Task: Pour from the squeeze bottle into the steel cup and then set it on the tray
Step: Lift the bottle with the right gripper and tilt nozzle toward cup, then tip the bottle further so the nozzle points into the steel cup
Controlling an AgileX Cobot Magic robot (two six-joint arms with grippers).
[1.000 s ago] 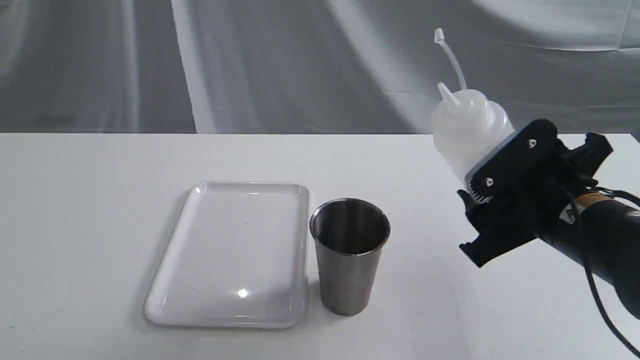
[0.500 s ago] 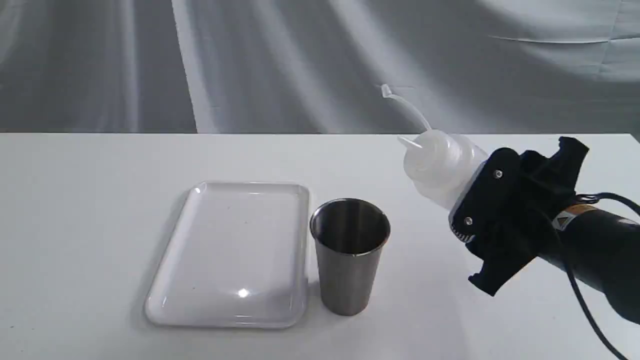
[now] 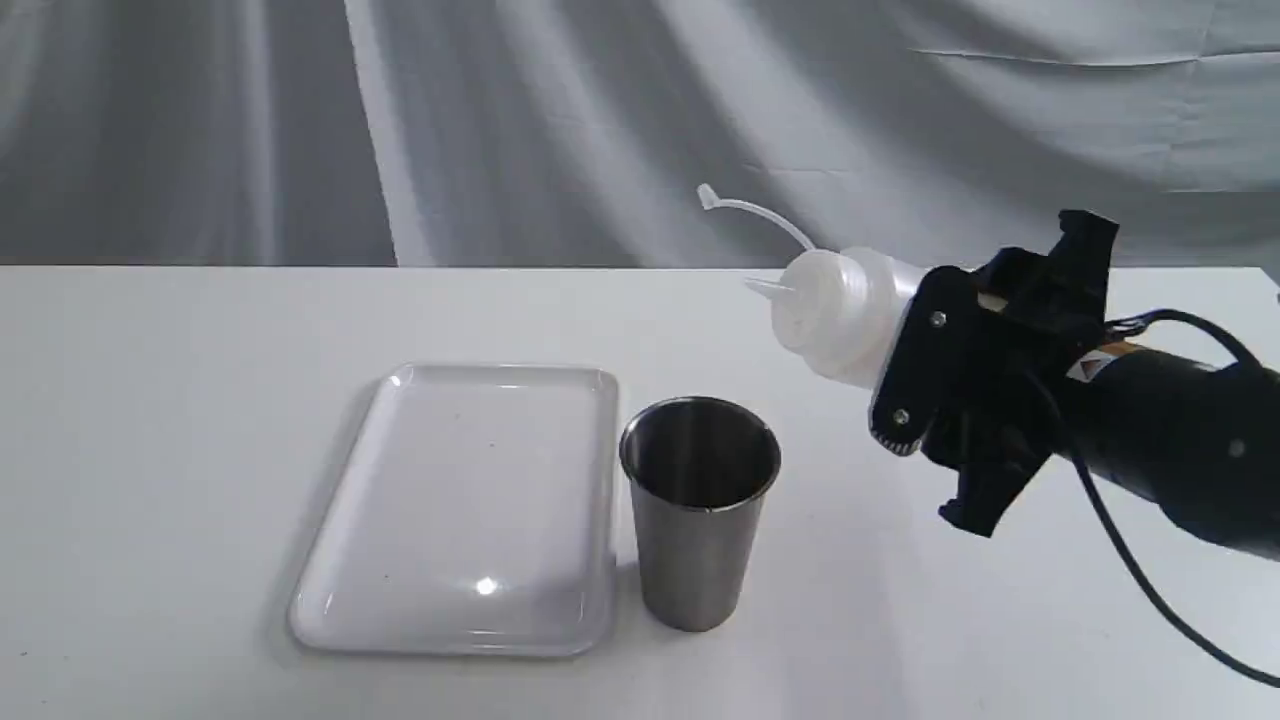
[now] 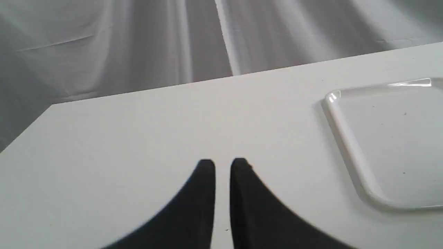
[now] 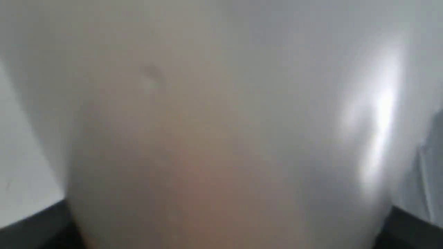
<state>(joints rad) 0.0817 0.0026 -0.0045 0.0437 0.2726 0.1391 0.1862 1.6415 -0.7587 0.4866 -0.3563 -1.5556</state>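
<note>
Two grippers are in play, and only the right gripper [image 3: 915, 365] carries anything. We see its black jaws clamped on the body of the squeeze bottle [image 3: 840, 320], which it holds in the air above the table [image 3: 200, 400]. The bottle lies tipped almost flat, with its cone nozzle [image 3: 765, 288] pointing toward the left of the exterior view. Its thin cap strap [image 3: 760, 210] arcs up and away from the shoulder.

In that view the nozzle tip stands higher than the steel cup [image 3: 700, 510] and over the right part of its rim, well clear of it. We cannot tell how far in front of or behind the cup it sits.

The cup stands upright on the table, its dark mouth facing up. Just beside it, on the left of the view, the tray [image 3: 450, 480] lies flat. We cannot tell whether the two touch.

From the right wrist, we see the bottle [image 5: 221, 121] filling nearly the whole frame as a blurred whitish mass with a faint brownish tint low down.

From the left wrist, we see the left gripper [image 4: 222, 164] over bare table, well apart from the tray's [image 4: 346, 138] near rim. Its dark fingers [image 4: 207, 193] are drawn almost together with only a slim slit between them, and they grip nothing.

A grey draped cloth [image 3: 500, 120] hangs behind the table.
</note>
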